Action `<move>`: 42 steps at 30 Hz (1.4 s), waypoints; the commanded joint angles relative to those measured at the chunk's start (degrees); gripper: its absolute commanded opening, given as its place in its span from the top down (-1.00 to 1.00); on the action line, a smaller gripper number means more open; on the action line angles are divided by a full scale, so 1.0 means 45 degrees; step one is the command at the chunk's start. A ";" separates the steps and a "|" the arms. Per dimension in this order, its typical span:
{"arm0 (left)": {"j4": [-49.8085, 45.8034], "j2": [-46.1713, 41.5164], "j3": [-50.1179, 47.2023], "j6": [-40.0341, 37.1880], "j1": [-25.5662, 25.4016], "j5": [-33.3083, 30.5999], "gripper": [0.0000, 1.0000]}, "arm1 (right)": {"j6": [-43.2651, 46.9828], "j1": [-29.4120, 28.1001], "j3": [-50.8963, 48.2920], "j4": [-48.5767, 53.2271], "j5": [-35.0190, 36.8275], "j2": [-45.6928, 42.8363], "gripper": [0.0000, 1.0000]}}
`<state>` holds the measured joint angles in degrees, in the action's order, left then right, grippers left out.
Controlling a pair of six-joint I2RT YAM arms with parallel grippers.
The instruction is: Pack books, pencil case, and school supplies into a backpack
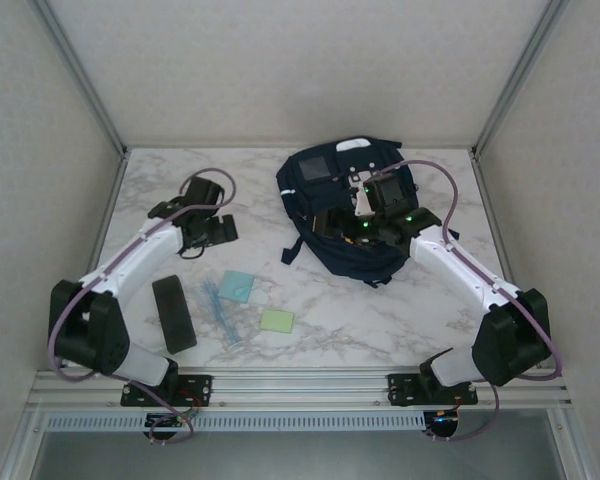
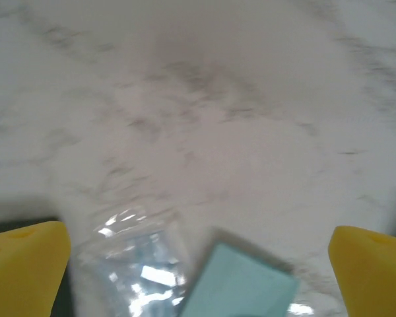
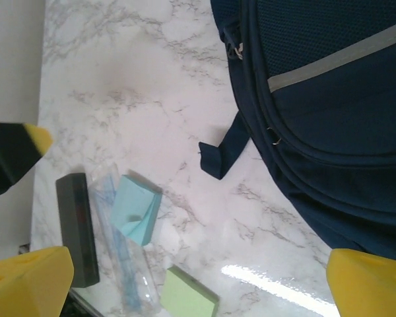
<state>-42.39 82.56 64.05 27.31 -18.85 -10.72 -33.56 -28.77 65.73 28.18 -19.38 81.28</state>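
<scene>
Backpack (image 1: 345, 258) lies under my right tool (image 3: 198, 284), which stands apart and empty; the books, I judge, are inside. Unpacked on the worktop (image 1: 380, 320), just nearside of my left tool (image 2: 198, 264), likewise apart: pencil case (image 1: 173, 313), light-blue pad (image 1: 238, 287), green pad (image 1: 277, 320), blue sticks (image 1: 220, 310).

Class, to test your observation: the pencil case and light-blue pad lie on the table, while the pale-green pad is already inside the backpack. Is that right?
No. The pale-green pad lies on the table too, outside the backpack, near the light-blue pad; the top external view shows it.
</scene>
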 commanded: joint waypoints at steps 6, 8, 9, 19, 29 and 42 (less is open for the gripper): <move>-0.1645 -0.2800 -0.2777 0.2268 0.2751 -0.1065 -1.00 | 0.0492 -0.0246 -0.0155 -0.0453 0.1715 0.0692 -0.98; -0.1443 -0.3182 -0.3446 0.2388 0.3320 -0.0942 -1.00 | 0.0486 -0.0246 -0.0192 -0.0565 0.1889 0.0822 -0.98; -0.1345 -0.3212 -0.3684 0.2402 0.3531 -0.0761 -1.00 | 0.0484 -0.0261 -0.0224 -0.0612 0.1941 0.0871 -0.98; 0.1195 -0.1294 -0.5725 0.2176 0.3865 0.0868 -1.00 | 0.0273 -0.0257 -0.0454 -0.0823 0.2257 0.0906 -0.98; 0.2122 -0.0369 -0.6111 0.1885 0.3872 0.0875 -0.70 | -0.0022 -0.0247 -0.0554 -0.0956 0.2348 0.0828 -0.97; 0.0957 -0.2788 -0.3295 0.2157 0.3782 0.1069 -0.13 | 0.0286 -0.0486 -0.0465 -0.2453 -0.0408 0.1319 -0.98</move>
<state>-37.76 72.66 44.12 35.22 -1.87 -7.51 -32.93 -29.78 64.03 21.50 -15.29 85.82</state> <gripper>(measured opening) 0.633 0.987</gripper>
